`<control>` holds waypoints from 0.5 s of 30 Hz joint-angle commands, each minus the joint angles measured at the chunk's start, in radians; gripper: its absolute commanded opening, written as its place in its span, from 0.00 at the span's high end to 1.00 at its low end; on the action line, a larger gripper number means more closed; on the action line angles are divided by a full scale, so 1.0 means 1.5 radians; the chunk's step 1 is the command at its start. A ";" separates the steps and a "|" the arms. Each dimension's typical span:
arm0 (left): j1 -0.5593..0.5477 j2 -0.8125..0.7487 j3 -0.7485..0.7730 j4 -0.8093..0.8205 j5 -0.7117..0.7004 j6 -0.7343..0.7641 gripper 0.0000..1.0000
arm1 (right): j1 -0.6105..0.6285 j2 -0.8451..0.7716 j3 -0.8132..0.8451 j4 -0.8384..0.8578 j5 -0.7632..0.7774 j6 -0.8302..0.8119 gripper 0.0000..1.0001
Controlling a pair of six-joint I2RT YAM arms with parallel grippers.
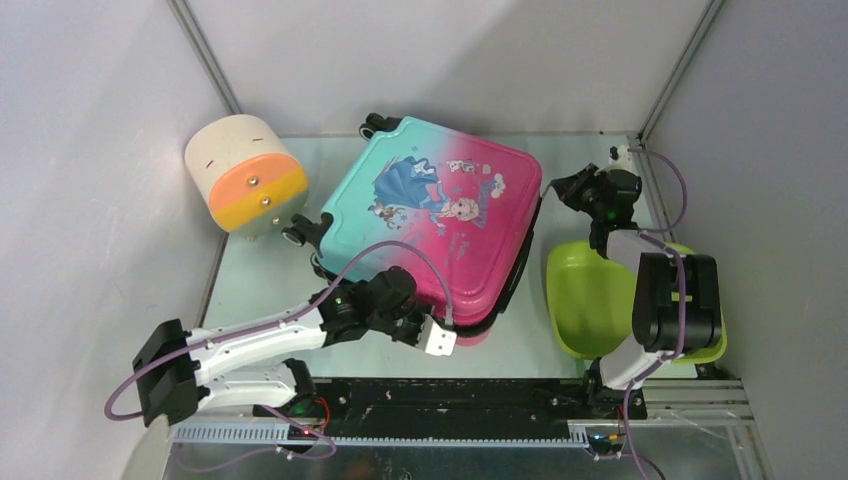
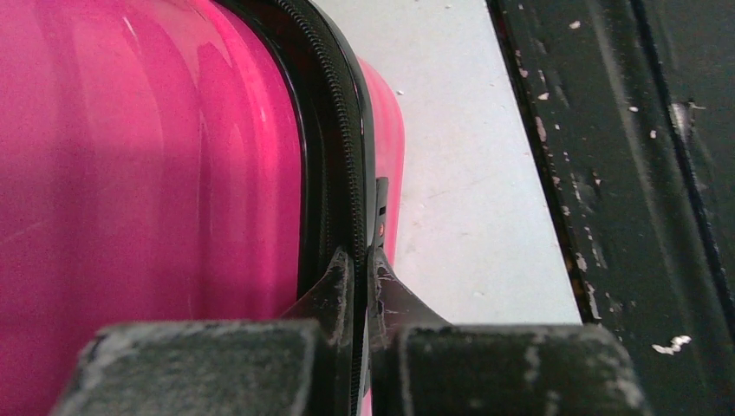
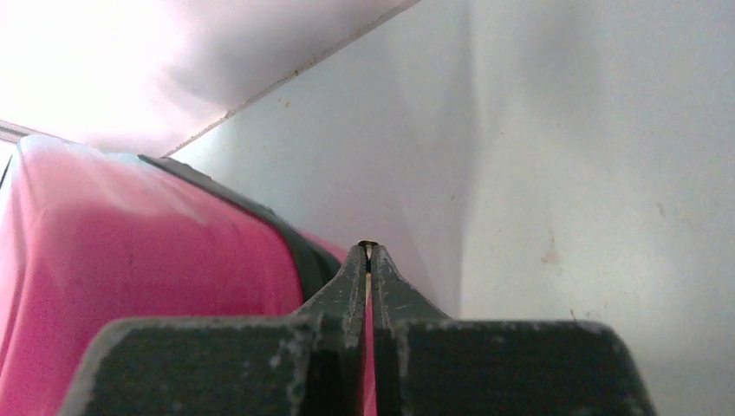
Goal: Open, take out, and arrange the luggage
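Zip work on the closed luggage, lying flat mid-table.
Near edge: left gripper pinches what looks like the zip pull, likely to unzip. Farther right, right gripper is clamped shut beside the shell, perhaps steadying it.

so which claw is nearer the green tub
Right. The right claw is at the suitcase's right edge, just behind the tub; the left claw is at its near edge, farther off.
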 commanded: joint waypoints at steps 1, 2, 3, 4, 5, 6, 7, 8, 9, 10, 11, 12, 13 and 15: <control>-0.039 -0.044 0.005 -0.078 0.149 -0.013 1.00 | -0.028 0.051 0.072 0.093 0.028 -0.008 1.00; -0.040 -0.047 0.001 -0.078 0.148 -0.016 1.00 | -0.029 0.067 0.077 0.100 0.026 -0.005 1.00; -0.040 -0.049 -0.002 -0.077 0.141 -0.019 1.00 | -0.031 0.075 0.087 0.103 0.024 0.001 1.00; -0.040 -0.050 -0.006 -0.076 0.135 -0.032 1.00 | -0.032 0.086 0.091 0.104 0.021 0.003 1.00; -0.041 -0.049 -0.006 -0.074 0.115 -0.041 0.97 | -0.033 0.090 0.097 0.105 0.019 0.007 1.00; -0.041 -0.049 -0.007 -0.073 0.102 -0.066 0.88 | -0.033 0.095 0.097 0.104 0.018 0.009 1.00; -0.044 -0.052 -0.007 -0.067 0.071 -0.081 0.81 | -0.032 0.096 0.098 0.099 0.015 0.011 1.00; -0.044 -0.055 -0.007 -0.065 0.058 -0.111 0.64 | -0.032 0.096 0.098 0.096 0.012 0.012 1.00; -0.045 -0.065 -0.006 -0.062 0.032 -0.125 0.56 | -0.031 0.095 0.097 0.089 0.006 0.013 1.00; -0.046 -0.072 -0.003 -0.060 0.016 -0.157 0.42 | -0.030 0.094 0.096 0.087 0.003 0.014 1.00; -0.046 -0.087 -0.002 -0.053 -0.014 -0.176 0.35 | -0.028 0.091 0.091 0.086 -0.002 0.012 1.00; -0.046 -0.106 0.001 -0.050 -0.027 -0.209 0.14 | -0.026 0.088 0.086 0.085 -0.004 0.012 1.00; -0.046 -0.115 0.002 -0.045 -0.050 -0.247 0.07 | -0.025 0.085 0.085 0.082 -0.005 0.012 1.00; -0.046 -0.142 0.009 -0.043 -0.086 -0.316 0.01 | -0.025 0.077 0.081 0.076 -0.005 0.013 1.00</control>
